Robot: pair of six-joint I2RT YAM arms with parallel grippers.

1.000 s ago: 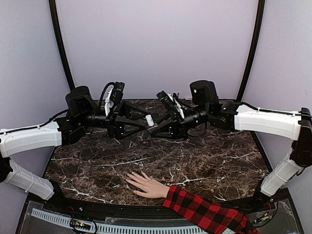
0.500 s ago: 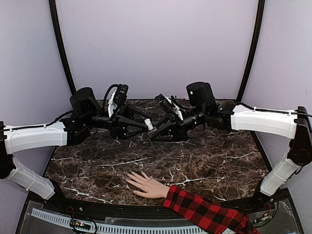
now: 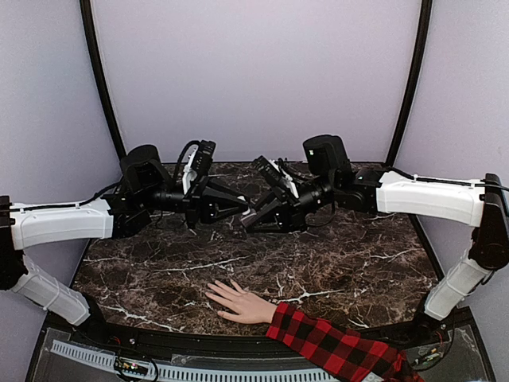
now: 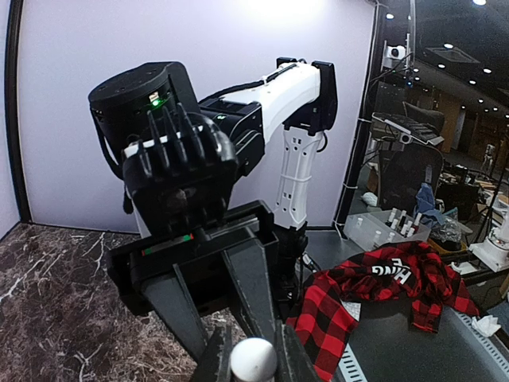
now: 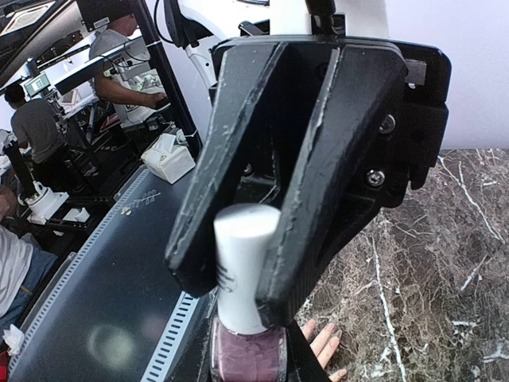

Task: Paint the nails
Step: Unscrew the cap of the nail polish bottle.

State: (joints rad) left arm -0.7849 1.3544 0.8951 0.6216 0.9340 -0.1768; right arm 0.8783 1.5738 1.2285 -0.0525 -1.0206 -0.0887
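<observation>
No legible text (shirt label [image 4: 395, 274] unclear)

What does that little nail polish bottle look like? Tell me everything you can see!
The bottle is small. It has a see-through glass body full of dusky purple polish, and a tall, smooth white cap that is on. It is held roughly upright in the air above the dark marble table, not touching it. The left gripper pinches the cap, and the right gripper holds the glass body.

I see the left gripper [image 5: 236, 290] with its fingers [image 5: 318, 183] clamped on the polish bottle [image 5: 248, 356] at its white cap [image 5: 242, 255]. A pale hand [image 5: 326, 344] lies on the desk [image 5: 429, 270].
</observation>
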